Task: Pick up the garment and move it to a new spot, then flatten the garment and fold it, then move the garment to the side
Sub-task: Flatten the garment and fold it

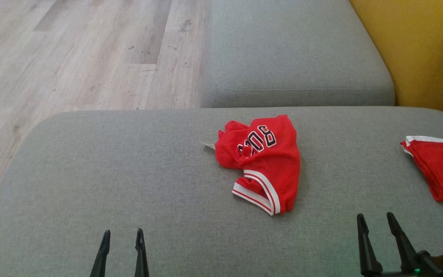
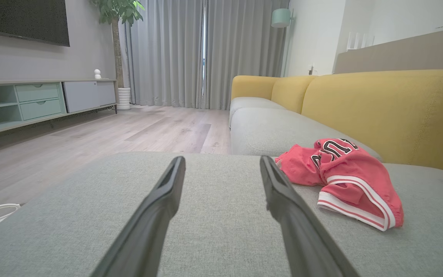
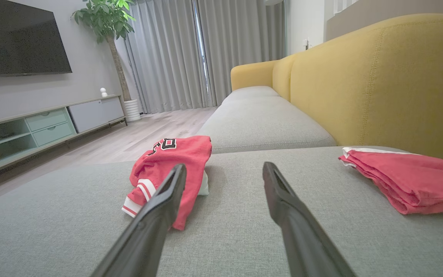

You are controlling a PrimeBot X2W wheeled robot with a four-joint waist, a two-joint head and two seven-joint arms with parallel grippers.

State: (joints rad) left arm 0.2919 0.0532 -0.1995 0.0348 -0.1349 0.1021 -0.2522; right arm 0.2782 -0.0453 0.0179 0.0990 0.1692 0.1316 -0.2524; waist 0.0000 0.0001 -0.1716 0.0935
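Observation:
A crumpled red garment with white-striped trim and dark lettering lies in a heap near the middle of the grey sofa cushion. In the left wrist view the garment sits ahead and to the right of the fingers; in the right wrist view the garment is ahead to the left, partly behind one finger. My left gripper is open at the near edge, well short of the heap and to its left. On the near right my right gripper is open too, empty.
A second red garment, folded flat, lies at the cushion's right edge, seen too as the folded garment. Another grey cushion lies beyond, a yellow backrest on the right, wooden floor on the left.

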